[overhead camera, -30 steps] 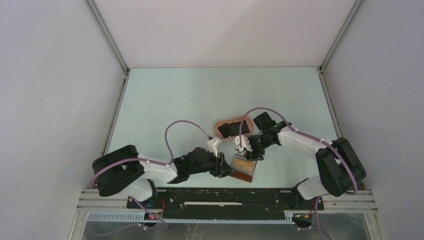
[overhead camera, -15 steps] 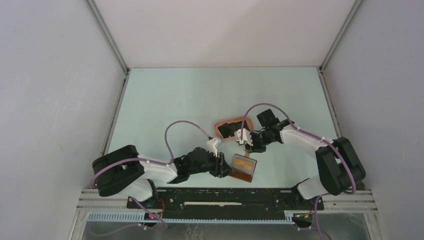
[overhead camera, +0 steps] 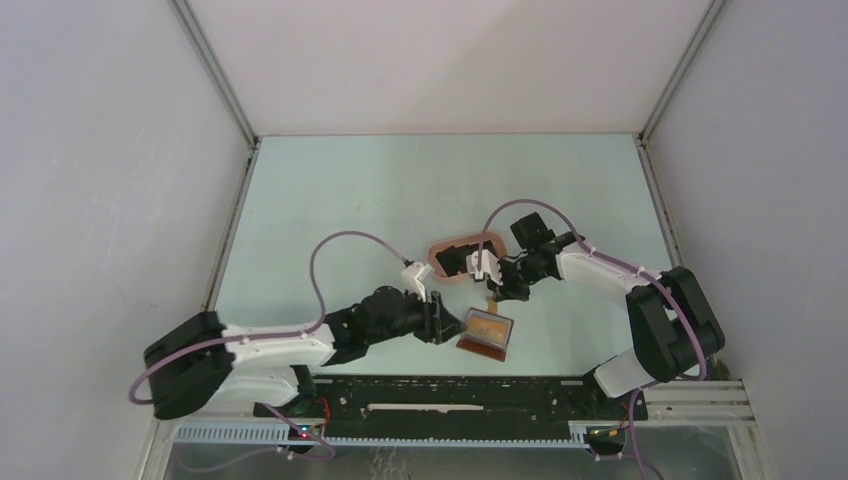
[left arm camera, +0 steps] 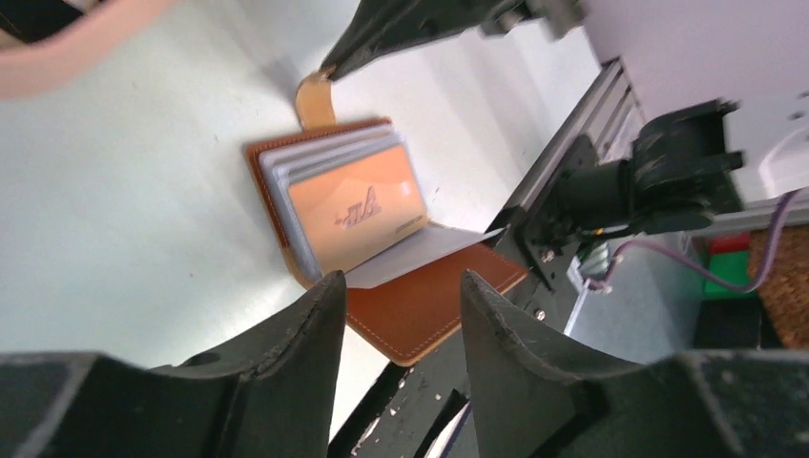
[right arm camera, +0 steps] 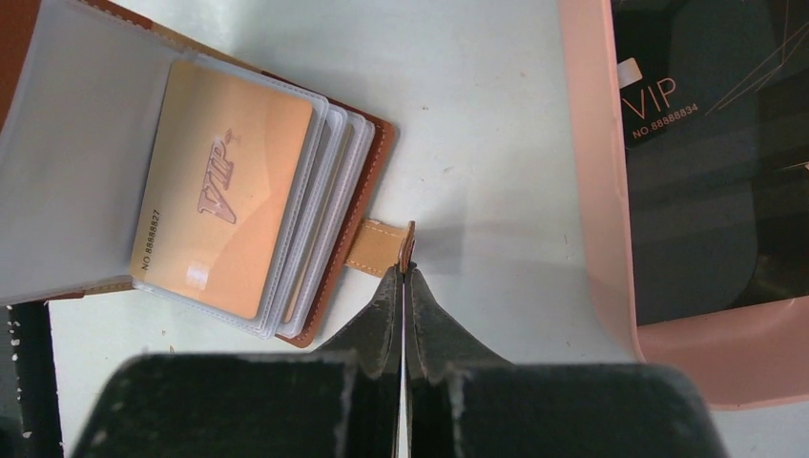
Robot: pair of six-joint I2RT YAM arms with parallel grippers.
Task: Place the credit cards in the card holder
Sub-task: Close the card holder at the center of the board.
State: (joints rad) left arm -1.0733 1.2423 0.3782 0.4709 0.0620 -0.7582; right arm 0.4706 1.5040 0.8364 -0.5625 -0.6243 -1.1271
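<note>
Moved since a second ago: left arm now raised a little; right gripper [right arm camera: 404, 272] drawn back off the card holder [left arm camera: 429, 310] towards the pink tray [overhead camera: 465, 243]. Card holder unmoved.

1. Surface [overhead camera: 400, 190]: pale green, carries everything listed below.
2. Left gripper [left arm camera: 401, 281]: just beside the card holder on its left. Jaws stand apart at a middling gap and hold nothing.
3. Right gripper: between tray and card holder. Jaws pressed together, tips at the end of the snap tab [right arm camera: 380, 246]; whether they pinch the tab or merely touch it cannot be told.
4. Pink tray: oval, just beyond the card holder, not touching it.
5. Card holder: lying open near the front edge between the two grippers, greyish pockets fanned upward.
6. Tan card [right arm camera: 224, 191]: marked VIP, seated in the topmost pocket. Judged done.
7. Black card [right arm camera: 706, 191]: also marked VIP, lying flat in the tray. Judged to stay there.

Status: nearly done. At least two cards stowed, none left to fetch. Whether more cards lie under the black one is hidden. A pocket beneath shows a tan card edge.
</note>
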